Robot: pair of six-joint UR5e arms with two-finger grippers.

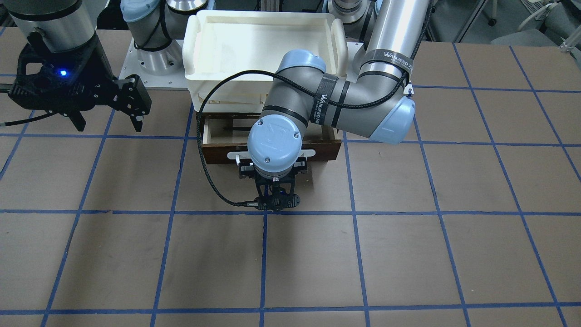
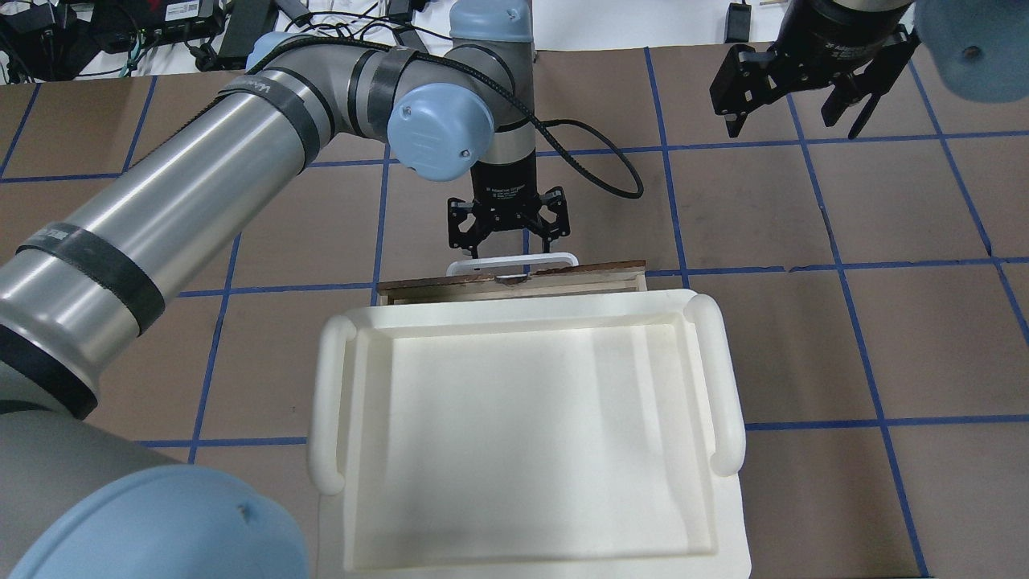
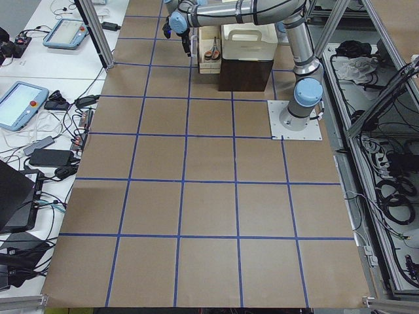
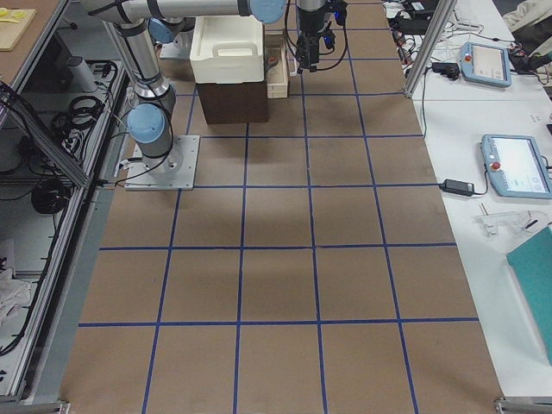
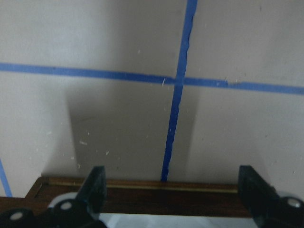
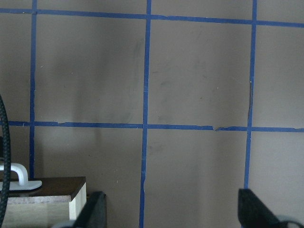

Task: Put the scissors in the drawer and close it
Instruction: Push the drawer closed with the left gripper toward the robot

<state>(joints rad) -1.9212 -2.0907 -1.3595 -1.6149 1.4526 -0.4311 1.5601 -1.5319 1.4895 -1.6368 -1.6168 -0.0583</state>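
Note:
The drawer (image 1: 218, 153) sits under a white bin, pulled partly open, with its pale wood inside (image 1: 222, 131) showing. Its dark brown front (image 2: 595, 272) carries a white bar handle (image 2: 512, 260). The scissors (image 3: 214, 49), with orange handles, lie inside the drawer in the exterior left view. My left gripper (image 2: 508, 233) is open and hangs just in front of the handle, holding nothing. In the left wrist view its fingers (image 5: 95, 187) stand wide apart over the drawer front (image 5: 142, 195). My right gripper (image 2: 796, 121) is open and empty, raised off to the side.
The white plastic bin (image 2: 723, 378) sits on top of the drawer unit and hides most of the drawer from above. The left arm's black cable (image 1: 202, 150) loops beside the drawer. The right wrist view shows the drawer's corner (image 6: 45, 194). Brown table with blue tape grid (image 1: 354, 254).

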